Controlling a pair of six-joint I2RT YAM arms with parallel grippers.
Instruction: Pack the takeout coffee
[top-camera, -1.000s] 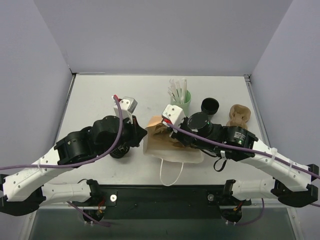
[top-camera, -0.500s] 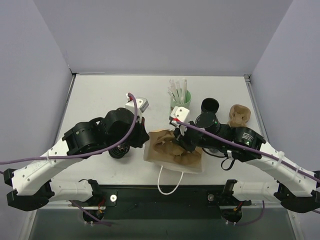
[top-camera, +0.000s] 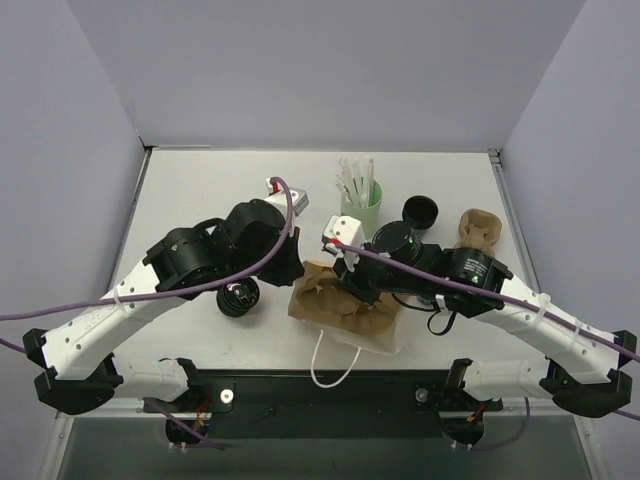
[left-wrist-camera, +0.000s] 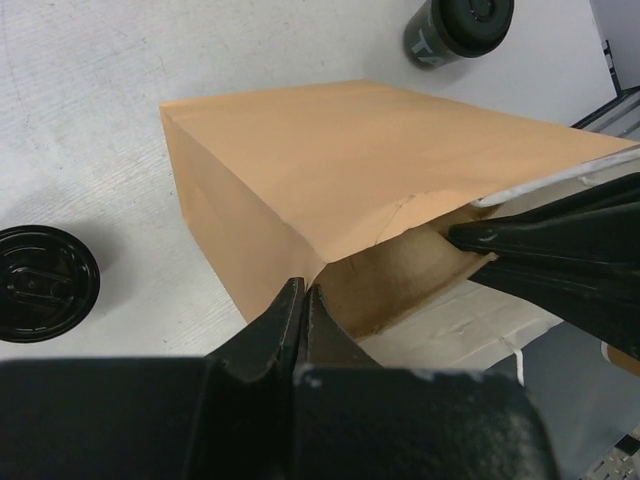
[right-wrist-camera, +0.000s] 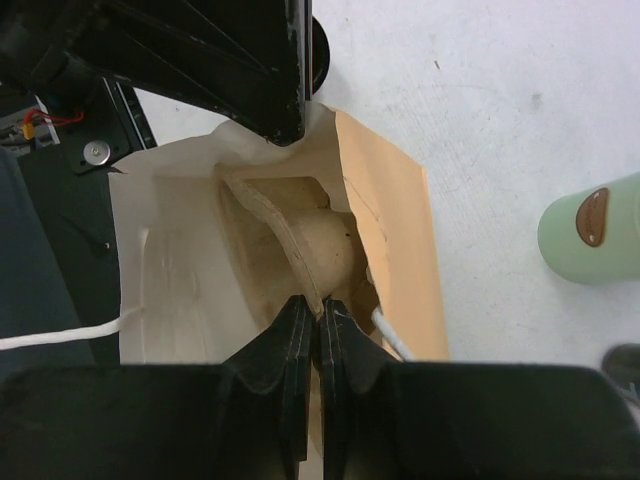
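Step in hand: settling the pulp cup carrier in the open paper bag (top-camera: 345, 305), centre of the overhead view.
Left gripper (left-wrist-camera: 303, 290): fingers together, pinching the bag's rim.
Right gripper (right-wrist-camera: 320, 305): clamped likewise on the edge of the cup carrier inside the bag.
Takeout coffee (top-camera: 238, 297): lidded, on the table (top-camera: 200, 180) just left of the bag, untouched.
Next move, by judgement: one gripper releases and fetches the cup while the other holds the mouth open.
Markings: brown oval patch on the green cup (right-wrist-camera: 590, 225); no writing legible.
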